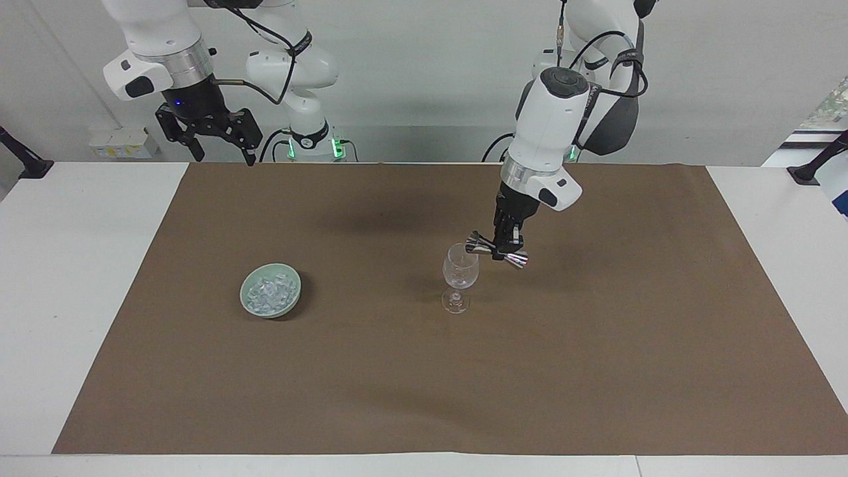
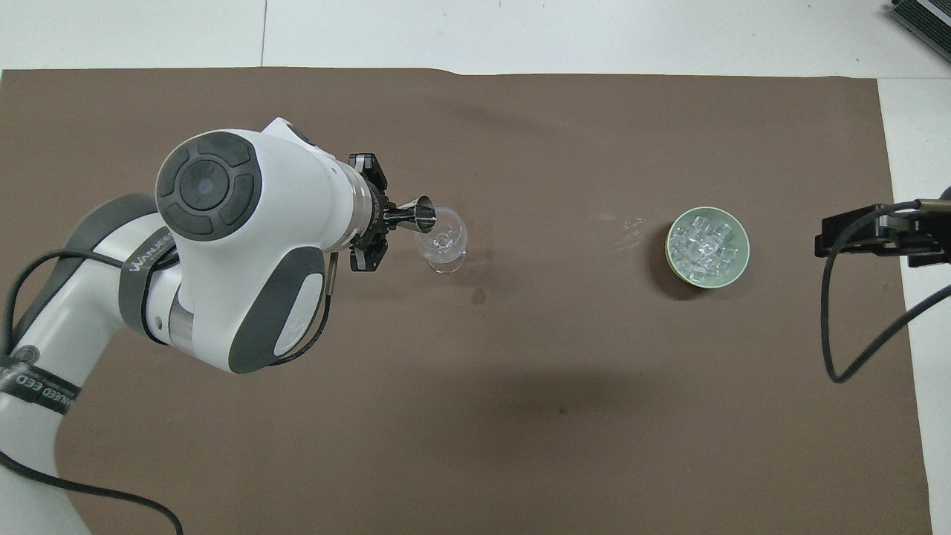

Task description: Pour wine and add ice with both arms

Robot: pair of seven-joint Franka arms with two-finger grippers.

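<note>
Sideways over the wine glass (image 1: 460,268), the jigger (image 1: 497,250) lies nearly level, one cup at the rim, pinched at its waist by the left gripper's (image 1: 505,246) closed fingers. Its arm slopes down from above. The ice (image 1: 269,295) sits in the green bowl (image 1: 293,299) toward the right arm's end of the bench; the right gripper (image 1: 222,147) waits raised near its base, fingers spread and empty.

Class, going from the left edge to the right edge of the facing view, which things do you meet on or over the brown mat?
Right end effector, raised and waiting → pale green bowl of ice → wine glass → steel jigger tipped over the glass in the left end effector.
</note>
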